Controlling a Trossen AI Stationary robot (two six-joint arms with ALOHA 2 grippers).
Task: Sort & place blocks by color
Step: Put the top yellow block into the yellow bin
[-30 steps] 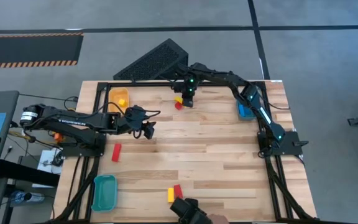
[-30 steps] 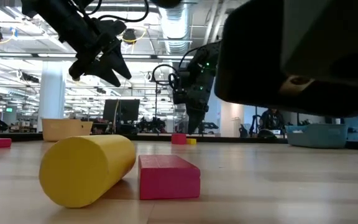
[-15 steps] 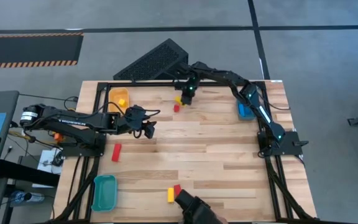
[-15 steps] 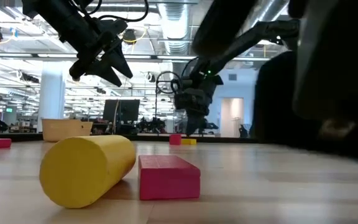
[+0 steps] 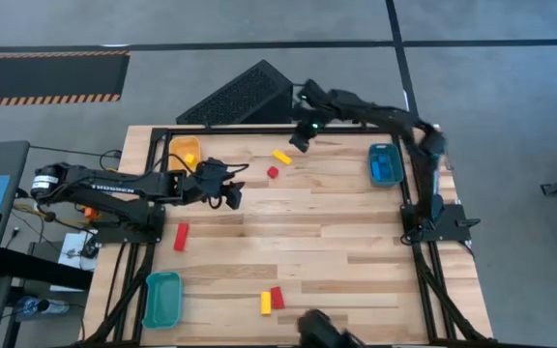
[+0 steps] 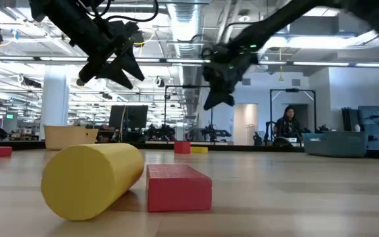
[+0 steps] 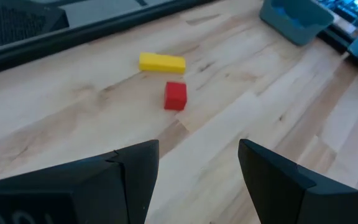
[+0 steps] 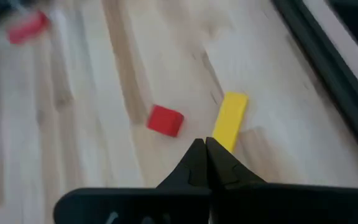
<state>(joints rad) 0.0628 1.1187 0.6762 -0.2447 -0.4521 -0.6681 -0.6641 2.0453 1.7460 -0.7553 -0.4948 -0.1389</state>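
A yellow bar block [image 5: 281,156] and a red cube block [image 5: 272,172] lie flat on the wooden table near its far edge, a little apart. My right gripper [image 5: 300,143] hangs shut and empty above them, just beyond the yellow bar [image 8: 230,118] and red cube [image 8: 165,119]. My left gripper [image 5: 230,193] hovers open and empty over the table's left half, pointing at the same two blocks [image 7: 175,96]. A red bar [image 5: 181,235] lies at the left. A yellow block [image 5: 266,303] and a red block [image 5: 278,297] lie side by side near the front edge.
A yellow tray [image 5: 175,145] holding a yellow block stands far left, a blue tray [image 5: 384,162] with blue blocks far right, a teal tray [image 5: 161,297] near left. A black perforated panel [image 5: 240,97] lies beyond the far edge. A dark object [image 5: 322,329] shows at the near edge.
My right gripper, shut throughout, has risen off the table beside the yellow bar almost straight up, tipping as it went. The red cube has slid slightly away from the bar, toward the near left. The dark object at the near edge has moved right.
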